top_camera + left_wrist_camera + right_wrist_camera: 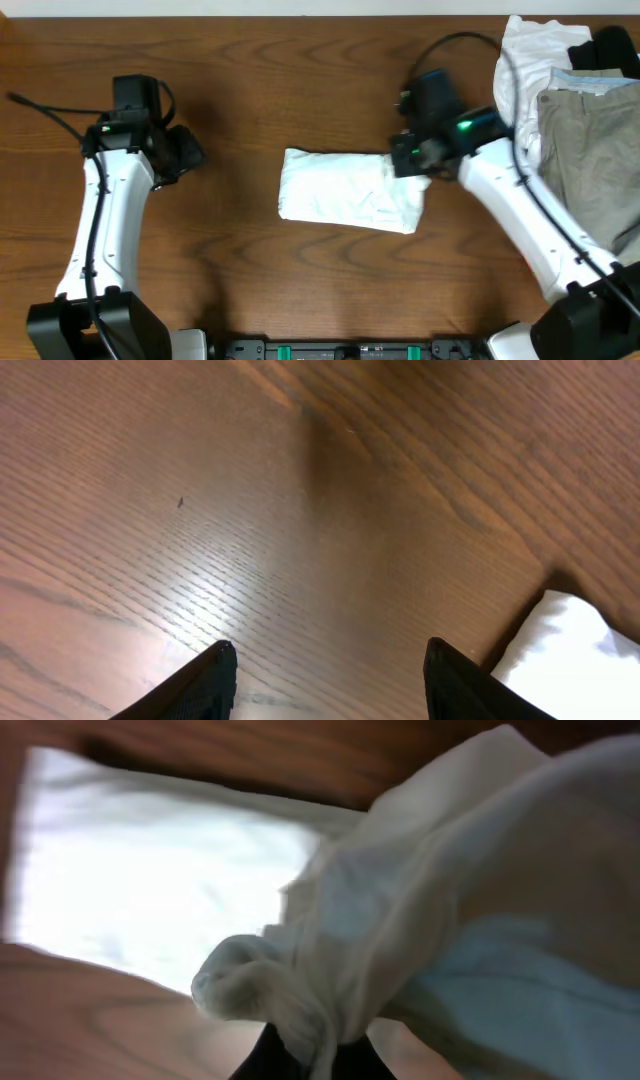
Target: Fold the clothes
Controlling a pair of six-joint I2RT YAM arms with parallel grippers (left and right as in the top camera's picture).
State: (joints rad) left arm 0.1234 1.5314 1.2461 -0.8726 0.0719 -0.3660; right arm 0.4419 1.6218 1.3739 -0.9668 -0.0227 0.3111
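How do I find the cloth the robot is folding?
Look at the middle of the wooden table. A white cloth lies there folded into a rectangle, the right gripper pinching its right edge. Unlike the heaped clothes at the far right, it lies alone.

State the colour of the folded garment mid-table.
The folded garment is white; the overhead view shows it best.

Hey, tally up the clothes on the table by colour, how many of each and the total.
White: 2, the folded cloth in the middle and a crumpled white piece in the pile at right.
Khaki: 1, the trousers.
Black: 1, a black piece at the pile's far corner.
Total: 4 that can be told apart.
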